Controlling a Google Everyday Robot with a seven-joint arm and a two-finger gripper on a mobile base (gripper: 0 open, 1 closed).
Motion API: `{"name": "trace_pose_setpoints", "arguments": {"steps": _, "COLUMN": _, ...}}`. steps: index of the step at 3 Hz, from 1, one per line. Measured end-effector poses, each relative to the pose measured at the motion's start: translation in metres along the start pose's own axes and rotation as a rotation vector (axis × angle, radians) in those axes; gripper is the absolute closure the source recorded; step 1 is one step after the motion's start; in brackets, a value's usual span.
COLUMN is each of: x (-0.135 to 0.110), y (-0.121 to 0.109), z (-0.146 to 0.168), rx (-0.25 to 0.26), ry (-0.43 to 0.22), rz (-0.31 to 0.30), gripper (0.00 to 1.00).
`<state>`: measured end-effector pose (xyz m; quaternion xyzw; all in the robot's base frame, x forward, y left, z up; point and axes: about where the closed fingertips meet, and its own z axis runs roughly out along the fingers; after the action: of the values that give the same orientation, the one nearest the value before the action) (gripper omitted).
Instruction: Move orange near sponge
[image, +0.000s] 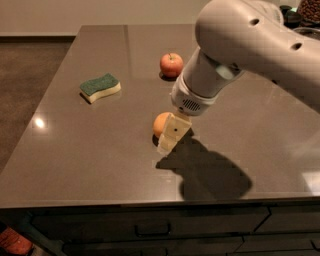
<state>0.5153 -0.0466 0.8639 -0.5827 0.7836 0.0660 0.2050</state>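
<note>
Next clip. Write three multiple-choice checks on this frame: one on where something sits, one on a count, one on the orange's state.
1. Where is the sponge relative to the orange?
A. Touching it
B. Apart, toward the picture's left and farther back
C. Under it

2. How many fruits are on the table?
A. One
B. Two
C. Four

3. What state is the orange in?
A. Stacked on the sponge
B. Held high above the table
C. Down at the tabletop with the gripper at it

Answers: B, bare tabletop separates them; B, the orange and an apple; C, the gripper hides part of the orange.
</note>
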Motion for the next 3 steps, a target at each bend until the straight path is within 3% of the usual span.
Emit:
{"name": "trace_pose_setpoints", "arguments": {"steps": 2, "x": -0.015, "y": 0.006, "z": 0.012, "rx": -0.055, "ry": 0.002, "rz": -0.027, "gripper": 0.41}}
{"name": "trace_pose_setpoints", "arguments": {"steps": 3, "x": -0.033, "y": -0.002, "z": 0.010, "rx": -0.057, "ry": -0.017, "rz": -0.036, "gripper": 0.72}}
